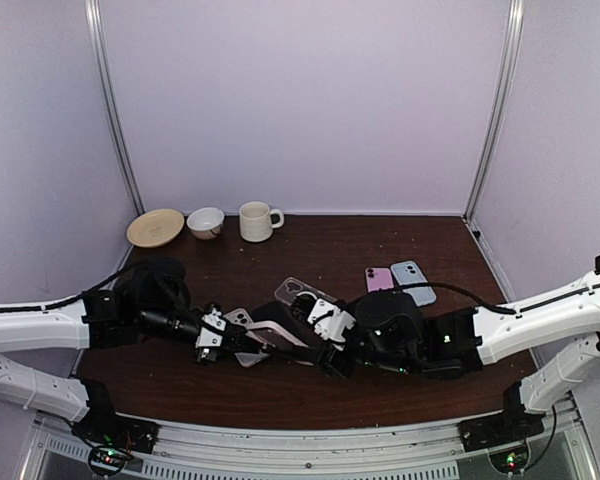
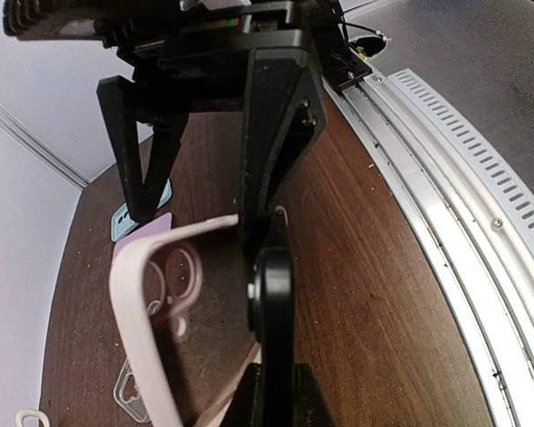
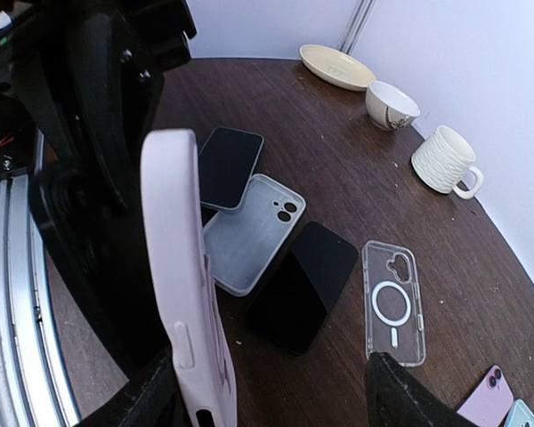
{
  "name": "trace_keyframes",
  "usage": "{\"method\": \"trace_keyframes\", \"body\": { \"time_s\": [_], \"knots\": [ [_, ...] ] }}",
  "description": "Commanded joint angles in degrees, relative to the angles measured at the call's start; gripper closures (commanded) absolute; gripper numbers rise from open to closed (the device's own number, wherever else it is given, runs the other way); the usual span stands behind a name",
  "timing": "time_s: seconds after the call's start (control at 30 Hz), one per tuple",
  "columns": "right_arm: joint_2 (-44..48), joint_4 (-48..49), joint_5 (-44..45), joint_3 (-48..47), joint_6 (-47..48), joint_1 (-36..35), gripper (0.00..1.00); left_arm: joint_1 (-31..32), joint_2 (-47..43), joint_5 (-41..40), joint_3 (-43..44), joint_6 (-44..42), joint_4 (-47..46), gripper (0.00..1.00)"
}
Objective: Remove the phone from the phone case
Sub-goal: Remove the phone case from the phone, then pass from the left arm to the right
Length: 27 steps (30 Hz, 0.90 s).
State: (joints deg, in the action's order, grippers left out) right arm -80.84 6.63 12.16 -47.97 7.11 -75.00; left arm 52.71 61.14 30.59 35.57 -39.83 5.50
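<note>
From above, both arms meet near the middle of the near edge of the dark wooden desk (image 1: 410, 350). The left gripper (image 1: 238, 345) and the right gripper (image 1: 318, 335) face each other with the pink phone case (image 1: 270, 332) between them. A clear case (image 1: 298, 292) lies just beyond them. A plate (image 1: 156, 228), a bowl (image 1: 205, 222) and a mug (image 1: 258, 221) sit in a row along the far edge, toward the left corner. A pink phone (image 1: 379, 279) and a blue phone (image 1: 413, 282) lie side by side toward the right edge.

In the left wrist view, the left gripper's fingers are pressed together on the wall of the pink phone case, which is raised on edge off the desk.

In the right wrist view, the right gripper's jaws stand wide apart. The pink phone case is upright between them, just beside one finger and well apart from the other. Whether a phone sits inside it cannot be told. Behind it a black phone (image 3: 227, 165), a grey case (image 3: 249, 236) and a second black phone (image 3: 303, 285) lie overlapping.
</note>
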Motion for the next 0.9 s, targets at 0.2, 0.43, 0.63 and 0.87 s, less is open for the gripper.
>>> {"method": "trace_keyframes", "body": {
  "time_s": [0.2, 0.43, 0.63, 0.87],
  "knots": [
    [1.45, -9.97, 7.94, 4.94, -2.91, 0.76, 0.27, 0.09, -4.79, 3.25, 0.03, 0.49, -12.16, 1.00],
    [9.27, -16.41, 10.78, 5.96, -4.39, 0.85, 0.28, 0.11, -4.93, 4.03, 0.09, 0.46, -11.69, 1.00],
    [21.81, -15.47, -0.25, 6.98, 1.27, 0.66, 0.29, 0.09, -3.96, 3.66, 0.65, 0.54, -10.78, 1.00],
    [18.90, -8.37, -8.85, 6.33, 10.55, 0.31, 0.31, 0.09, -2.43, 3.52, 1.00, 2.71, -12.34, 1.00]
  ]
}}
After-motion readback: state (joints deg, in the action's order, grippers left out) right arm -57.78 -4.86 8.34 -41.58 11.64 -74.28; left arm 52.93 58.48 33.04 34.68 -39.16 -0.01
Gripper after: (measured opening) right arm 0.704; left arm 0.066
